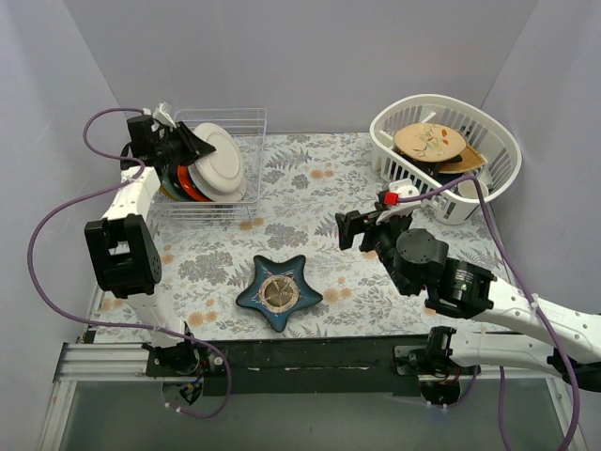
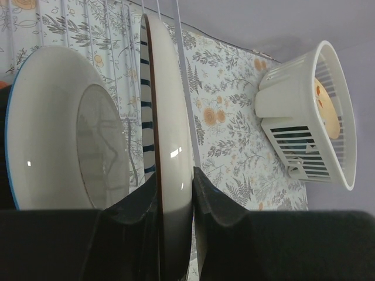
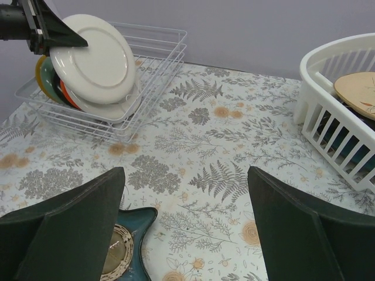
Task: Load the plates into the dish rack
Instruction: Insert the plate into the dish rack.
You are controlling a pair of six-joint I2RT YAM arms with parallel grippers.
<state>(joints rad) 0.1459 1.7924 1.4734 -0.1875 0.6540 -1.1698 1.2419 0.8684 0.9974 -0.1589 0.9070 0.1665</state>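
Mid-counter we see the right hand (image 1: 352,228) wide open and empty. At the far left corner the left hand (image 1: 191,146) pinches the rim of the off-white plate (image 1: 222,160), which leans in the dish rack (image 1: 252,120) against the other plates (image 1: 192,186). We judge this the seating step. Next: let go and back out clear.

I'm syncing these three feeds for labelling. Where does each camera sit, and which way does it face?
Top external: above, behind the bases, looking down on the table; left arm and right arm show.
Left wrist: looks along its fingers, shut on the off-white plate in the dish rack.
Right wrist: low mid-table, facing the rack; its open fingers frame the view.
Shared: that plate shows in all three.
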